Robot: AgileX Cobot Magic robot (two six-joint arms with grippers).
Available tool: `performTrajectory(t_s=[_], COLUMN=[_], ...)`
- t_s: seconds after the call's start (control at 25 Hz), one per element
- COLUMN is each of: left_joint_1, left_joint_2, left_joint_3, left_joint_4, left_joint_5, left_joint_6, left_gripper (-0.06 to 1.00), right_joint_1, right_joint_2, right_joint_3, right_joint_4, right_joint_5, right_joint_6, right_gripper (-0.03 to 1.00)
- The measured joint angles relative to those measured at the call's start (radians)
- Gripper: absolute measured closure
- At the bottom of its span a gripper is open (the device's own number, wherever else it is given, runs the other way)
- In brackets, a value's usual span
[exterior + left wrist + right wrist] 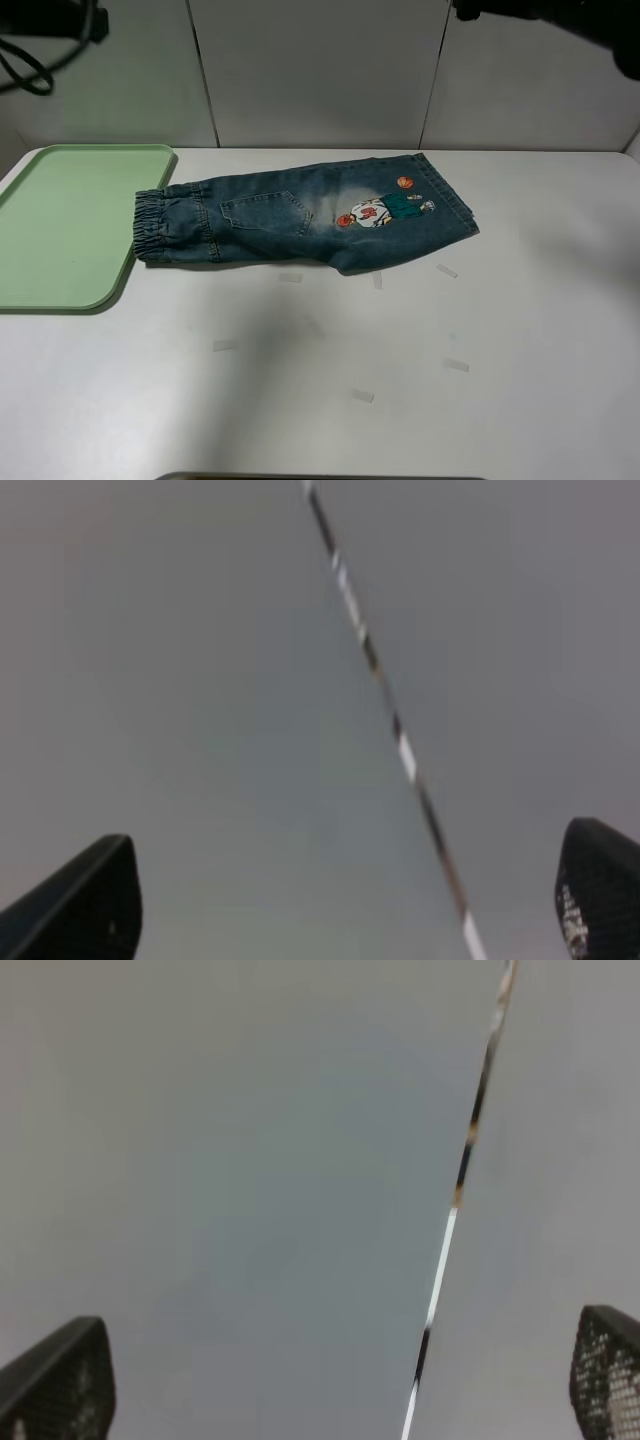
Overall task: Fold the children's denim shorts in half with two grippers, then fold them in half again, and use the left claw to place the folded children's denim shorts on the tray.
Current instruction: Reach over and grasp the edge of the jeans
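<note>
Lying on the white table (400,400) were the children's denim shorts (300,215), waistband at the tray (60,220) rim, cartoon print up; only the exterior view showed these, plus tape scraps (456,365); both wrist views showed just blurred grey wall panels (150,680) and a seam; left claw (340,895) was spread wide, empty; right gripper (340,1375) likewise wide, empty.

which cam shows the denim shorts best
The exterior high view: the children's denim shorts lie whole on the table, waistband toward the tray, cartoon print visible. Both wrist views show none of them, only blurred grey wall.
</note>
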Motion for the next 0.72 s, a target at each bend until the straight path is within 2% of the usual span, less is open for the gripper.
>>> performTrajectory(t_s=[0.08,0.2,0.32,0.4,0.6,0.72], left_joint_1=[0.0,0.0,0.0,0.0,0.0,0.0], left_joint_2=[-0.09,-0.242,-0.386,-0.474,-0.676,-0.77], left_joint_3=[-0.045,-0.076,-0.077,-0.077,-0.078,-0.078], left_joint_4=[-0.021,-0.102,-0.183,-0.209,-0.216,-0.136], left_joint_5=[0.159,0.38,0.55,0.651,0.851,0.94], left_joint_6=[-0.009,-0.017,-0.017,-0.017,-0.021,-0.1], left_gripper=[0.12,0.12,0.12,0.12,0.12,0.12], right_joint_1=[0.0,0.0,0.0,0.0,0.0,0.0], right_joint_2=[-0.061,-0.162,-0.255,-0.309,-0.433,-0.486], right_joint_3=[0.0,0.0,0.0,0.0,0.0,0.0], right_joint_4=[-0.008,-0.014,-0.016,-0.018,-0.019,-0.019], right_joint_5=[0.05,0.156,0.246,0.28,0.315,0.323], right_joint_6=[0.0,0.0,0.0,0.0,0.0,-0.001], right_gripper=[0.27,0.27,0.27,0.27,0.27,0.27])
